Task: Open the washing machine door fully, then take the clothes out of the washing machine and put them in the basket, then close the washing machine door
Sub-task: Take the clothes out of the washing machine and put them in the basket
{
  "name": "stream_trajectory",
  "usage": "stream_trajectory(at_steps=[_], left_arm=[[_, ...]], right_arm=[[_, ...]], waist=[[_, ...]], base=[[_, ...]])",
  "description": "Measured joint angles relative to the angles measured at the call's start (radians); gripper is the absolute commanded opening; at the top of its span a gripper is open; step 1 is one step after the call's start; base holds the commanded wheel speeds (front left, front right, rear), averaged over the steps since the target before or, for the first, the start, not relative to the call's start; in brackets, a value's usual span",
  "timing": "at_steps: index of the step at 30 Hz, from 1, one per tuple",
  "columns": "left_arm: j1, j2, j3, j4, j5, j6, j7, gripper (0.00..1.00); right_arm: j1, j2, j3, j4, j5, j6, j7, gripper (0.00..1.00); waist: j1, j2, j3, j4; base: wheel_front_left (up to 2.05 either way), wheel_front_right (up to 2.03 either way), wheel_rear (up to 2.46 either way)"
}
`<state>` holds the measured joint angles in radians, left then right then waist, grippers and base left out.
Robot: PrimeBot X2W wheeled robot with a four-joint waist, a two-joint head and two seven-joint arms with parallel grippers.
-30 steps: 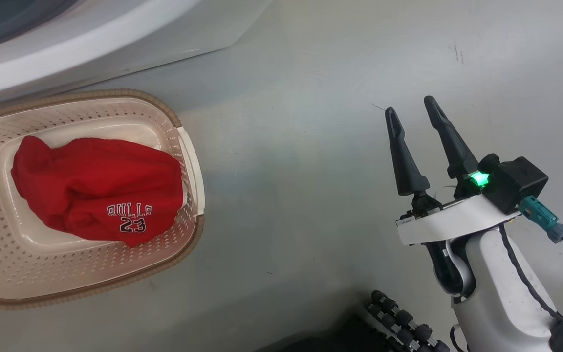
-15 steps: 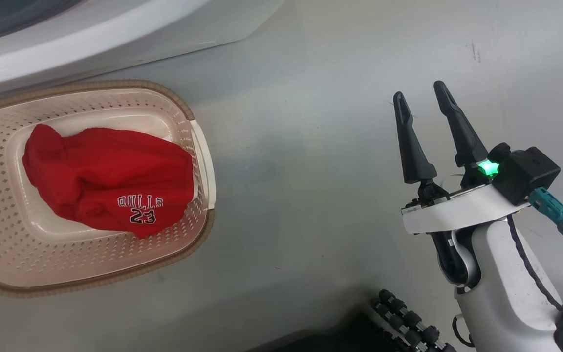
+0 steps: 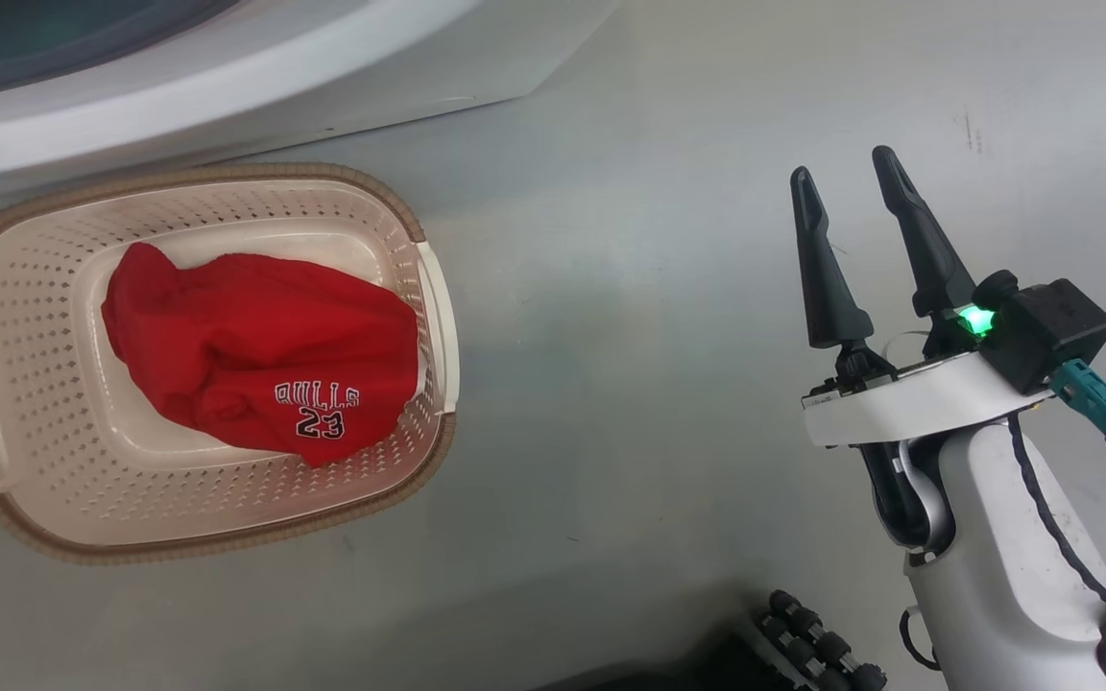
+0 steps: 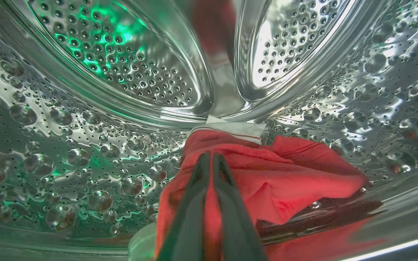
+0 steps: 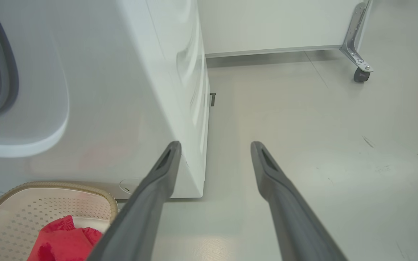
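Clothes [image 4: 267,177] low in drum [image 4: 67,152], toward 5 o'clock: soft, light, limp, likely to trail when lifted. Best taken at a bunched fold, as by left pincer [image 4: 210,156], clamped shut on red cloth. Right pincer [image 3: 842,163] spread wide, empty, at 3 o'clock from basket [image 3: 44,403].

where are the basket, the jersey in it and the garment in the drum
basket [image 3: 227,173], head view, brown top rim
jersey [image 3: 255,336], head view, middle of the red cloth
garment [image 4: 285,174], left wrist view, red fold
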<state>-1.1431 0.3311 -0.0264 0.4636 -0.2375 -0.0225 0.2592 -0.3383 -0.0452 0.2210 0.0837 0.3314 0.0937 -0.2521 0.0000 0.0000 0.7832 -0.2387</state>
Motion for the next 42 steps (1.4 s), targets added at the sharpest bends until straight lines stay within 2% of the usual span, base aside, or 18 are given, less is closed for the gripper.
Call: stream_trajectory(at_steps=[8, 18, 23, 30, 42], left_arm=[[0.18, -0.072, 0.032, -0.078, -0.026, 0.041, -0.224, 0.0], [0.455, -0.154, 0.04, -0.136, -0.034, 0.072, -0.429, 0.0], [0.58, -0.195, 0.03, -0.156, -0.037, 0.08, -0.481, 0.0], [0.704, -0.235, -0.008, -0.198, -0.035, 0.08, -0.489, 0.0], [0.84, -0.254, -0.013, -0.359, -0.035, 0.082, -0.507, 0.0]], right_arm=[[0.003, 0.0, -0.021, 0.019, -0.026, 0.0, 0.0, 1.0], [0.048, 0.0, -0.035, 0.051, -0.046, 0.001, 0.0, 1.0], [0.082, 0.0, -0.04, 0.063, -0.053, 0.001, 0.0, 1.0], [0.134, -0.002, -0.057, 0.084, -0.062, 0.001, 0.0, 1.0], [0.221, -0.002, -0.064, 0.097, -0.063, 0.001, 0.0, 1.0]], waist=[[0.0, 0.0, -0.054, 0.025], [0.0, 0.0, -0.163, 0.054], [0.0, 0.0, -0.23, 0.065], [0.0, 0.0, -0.327, 0.086], [0.0, 0.0, -0.484, 0.134]], base=[[0.0, 0.0, 0.0], [0.0, 0.0, 0.0], [0.0, 0.0, 0.0], [0.0, 0.0, 0.0], [0.0, 0.0, 0.0]])
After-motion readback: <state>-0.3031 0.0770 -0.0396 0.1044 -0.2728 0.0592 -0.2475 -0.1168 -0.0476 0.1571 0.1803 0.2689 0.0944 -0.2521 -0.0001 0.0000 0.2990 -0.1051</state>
